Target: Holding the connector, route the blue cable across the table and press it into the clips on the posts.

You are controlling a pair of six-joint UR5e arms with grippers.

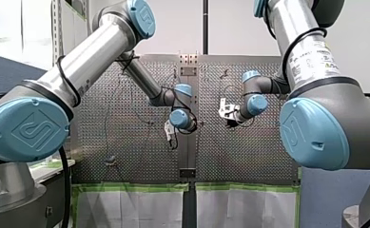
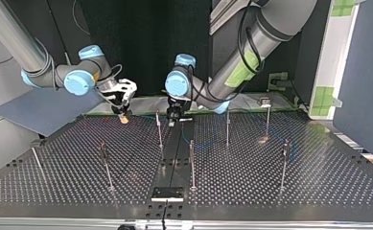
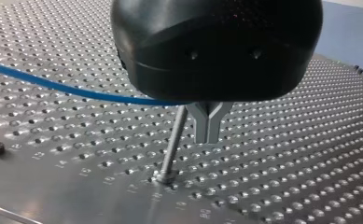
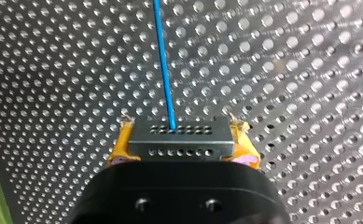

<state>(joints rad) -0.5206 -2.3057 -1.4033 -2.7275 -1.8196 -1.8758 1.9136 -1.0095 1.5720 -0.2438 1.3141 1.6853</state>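
While we are clamping the connector [image 4: 179, 142] in our right gripper's [image 4: 183, 135] yellow pads [image 4: 120, 147], the cable [image 4: 164, 60] is running straight ahead. Our left gripper [image 3: 208, 134], closed on nothing, is hovering just beside a post [image 3: 172, 144]. By pulling too hard, we would risk tearing the cable off it.

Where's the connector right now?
Right wrist view: the connector sits clamped between my right gripper's yellow pads, blue cable running ahead from it.

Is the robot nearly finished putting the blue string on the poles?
Only partway. My right hand holds the connector, blue cable running from it. By my left hand the cable meets one post; whether it's clipped is unclear. Posts at the top view's left look bare.
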